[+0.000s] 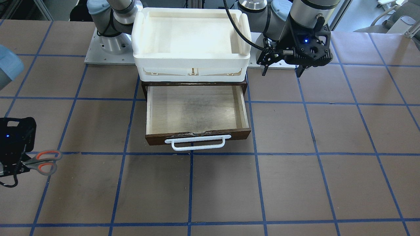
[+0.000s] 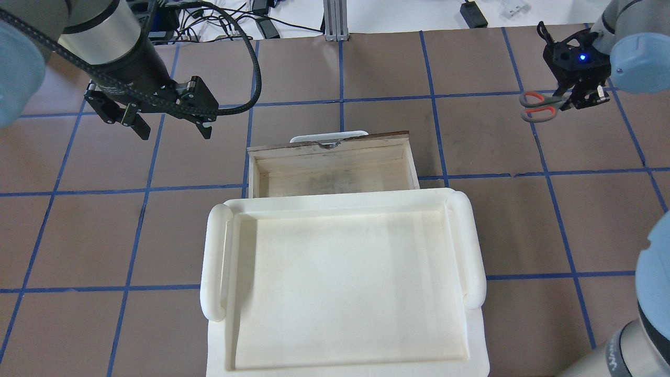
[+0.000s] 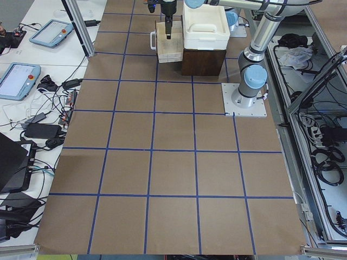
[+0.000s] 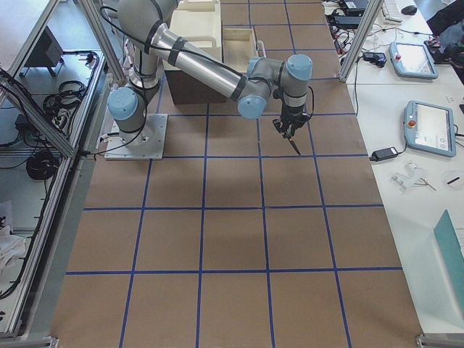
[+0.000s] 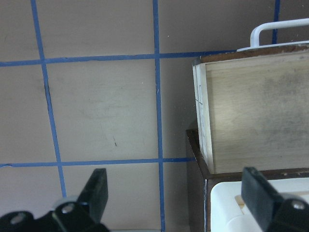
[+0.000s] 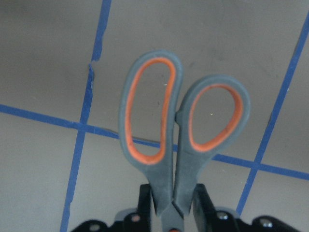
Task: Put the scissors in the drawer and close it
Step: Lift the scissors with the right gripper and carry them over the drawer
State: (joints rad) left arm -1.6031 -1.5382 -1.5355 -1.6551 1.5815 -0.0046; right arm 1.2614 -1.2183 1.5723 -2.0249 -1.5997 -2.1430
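Note:
The scissors, grey with orange-lined loops, are held near the pivot by my right gripper, far to the drawer's side. Their loops stick out past the fingers in the right wrist view and in the overhead view, where the gripper is shut on them. The dark brown drawer is pulled open with its pale inside bare and its white bar handle facing away from me. My left gripper is open and empty, hovering beside the drawer's cabinet; the left wrist view shows it with the drawer to its side.
A white plastic tray sits on top of the drawer's cabinet, and it also shows in the overhead view. The brown table is marked with a blue tape grid. Tablets and cables lie on side benches.

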